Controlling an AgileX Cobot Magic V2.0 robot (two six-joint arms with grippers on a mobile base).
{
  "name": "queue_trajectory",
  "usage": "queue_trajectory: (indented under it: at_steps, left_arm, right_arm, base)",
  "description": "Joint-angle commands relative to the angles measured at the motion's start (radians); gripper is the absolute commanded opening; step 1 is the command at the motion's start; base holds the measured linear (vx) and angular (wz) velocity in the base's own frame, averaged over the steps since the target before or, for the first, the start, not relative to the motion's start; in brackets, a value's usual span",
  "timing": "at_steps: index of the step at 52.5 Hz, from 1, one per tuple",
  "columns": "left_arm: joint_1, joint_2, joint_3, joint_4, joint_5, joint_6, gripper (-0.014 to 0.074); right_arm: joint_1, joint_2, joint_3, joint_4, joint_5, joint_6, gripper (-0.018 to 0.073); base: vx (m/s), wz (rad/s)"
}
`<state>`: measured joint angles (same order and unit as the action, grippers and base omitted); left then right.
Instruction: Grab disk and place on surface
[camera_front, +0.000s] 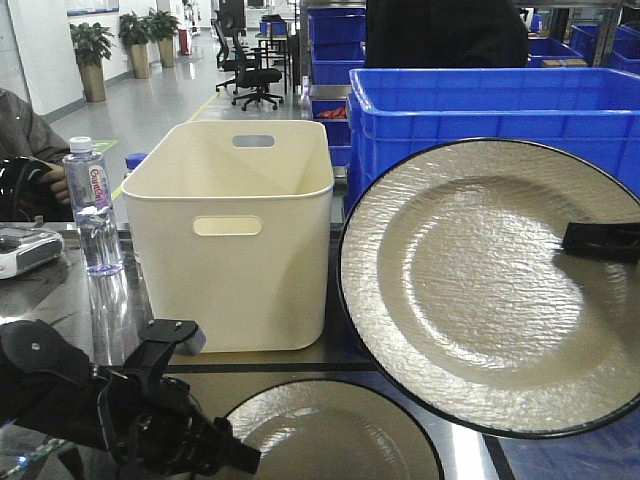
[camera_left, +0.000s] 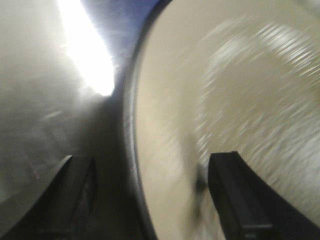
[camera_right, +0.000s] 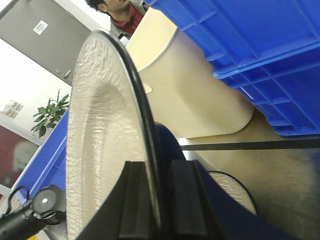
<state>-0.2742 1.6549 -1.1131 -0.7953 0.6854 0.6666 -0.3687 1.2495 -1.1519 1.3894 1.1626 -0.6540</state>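
Observation:
My right gripper (camera_right: 155, 170) is shut on the rim of a cream disk with a black edge (camera_right: 100, 125), holding it up on edge. In the front view this disk (camera_front: 480, 290) hangs tilted at the right, above the dark glossy surface (camera_front: 275, 385), with the right gripper (camera_front: 600, 240) at its right side. A second, similar disk (camera_front: 330, 435) lies flat on the surface (camera_right: 280, 200) near the front edge. My left gripper (camera_front: 212, 405) is open at that disk's left rim. In the blurred left wrist view the left gripper (camera_left: 150, 165) straddles the rim of the disk (camera_left: 215, 100).
A cream bin (camera_front: 235, 230) stands at the middle of the table, with a blue crate (camera_front: 500, 110) beside it at the right. A water bottle (camera_front: 92, 205) and a white device (camera_front: 25, 250) are at the left. A black tape line (camera_right: 250, 145) crosses the surface.

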Motion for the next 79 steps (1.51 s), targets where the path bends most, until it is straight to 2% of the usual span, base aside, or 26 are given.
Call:
queue_trajectory:
  at_steps: [1, 15, 19, 23, 27, 30, 31, 40, 46, 53, 59, 64, 70, 74, 79]
  left_arm:
    - [-0.003, -0.084, -0.032, 0.062, -0.057, -0.011, 0.0589]
    - [-0.003, -0.320, -0.032, 0.082, -0.105, -0.014, 0.0580]
    - [-0.003, -0.422, -0.032, 0.083, -0.105, -0.014, 0.0530]
    - [-0.003, -0.528, -0.032, 0.089, -0.104, -0.014, 0.0402]
    - [-0.003, -0.624, -0.032, 0.099, -0.116, -0.014, 0.0206]
    - [-0.003, -0.695, -0.032, 0.124, -0.128, -0.015, 0.0006]
    - [-0.003, -0.706, -0.032, 0.129, -0.132, -0.015, -0.0011]
    - [-0.003, -0.785, -0.032, 0.196, -0.124, -0.094, -0.0009]
    - [-0.003, -0.790, -0.032, 0.236, -0.087, -0.142, -0.0008]
    - [-0.003, -0.790, -0.032, 0.239, -0.047, -0.149, -0.0008]
    - [-0.003, -0.790, -0.032, 0.239, -0.027, -0.149, -0.0008]
    - [-0.003, -0.790, -0.032, 0.239, -0.020, -0.149, -0.0008]
    - [-0.003, -0.790, -0.032, 0.239, -0.012, -0.149, -0.0008]
    - [-0.003, -0.790, -0.032, 0.246, -0.004, -0.149, -0.0008]
    - [-0.003, -0.788, -0.032, 0.281, 0.021, -0.161, -0.0008]
  right_arm:
    - [-0.003, -0.026, -0.035, 0.125, -0.007, -0.009, -0.0009]
    - [0.002, -0.022, -0.035, 0.029, -0.053, -0.026, -0.0009]
    - [0.034, -0.004, -0.035, -0.032, -0.087, -0.020, -0.0009]
    - [0.105, 0.036, -0.035, -0.104, -0.123, -0.015, -0.0009]
    - [0.202, 0.094, -0.035, -0.157, -0.163, 0.019, -0.0009]
    - [0.272, 0.137, -0.035, -0.168, -0.203, 0.036, -0.0009]
    - [0.298, 0.153, -0.035, -0.168, -0.216, 0.036, -0.0009]
    - [0.490, 0.267, -0.035, -0.161, -0.362, 0.030, 0.0005]
    - [0.568, 0.308, -0.035, -0.181, -0.440, 0.017, 0.0050]
    - [0.624, 0.331, -0.035, -0.232, -0.476, -0.015, 0.0160]
    - [0.641, 0.331, -0.035, -0.312, -0.491, -0.071, 0.0305]
    - [0.641, 0.323, -0.035, -0.420, -0.507, -0.119, 0.0432]
    - [0.633, 0.301, -0.035, -0.568, -0.585, -0.123, 0.0550]
    - [0.628, 0.278, -0.035, -0.704, -0.659, -0.117, 0.0592]
    - [0.621, 0.241, -0.035, -0.832, -0.747, -0.074, 0.0602]
  base:
    - [0.00, 0.00]
    - [0.00, 0.00]
    - [0.00, 0.00]
    - [0.00, 0.00]
    - [0.00, 0.00]
    - [0.00, 0.00]
    - [0.00, 0.00]
    - [0.00, 0.00]
    - [0.00, 0.00]
    - [0.00, 0.00]
    - [0.00, 0.00]
    - [0.00, 0.00]
    - [0.00, 0.00]
    - [0.00, 0.00]
    - [0.00, 0.00]
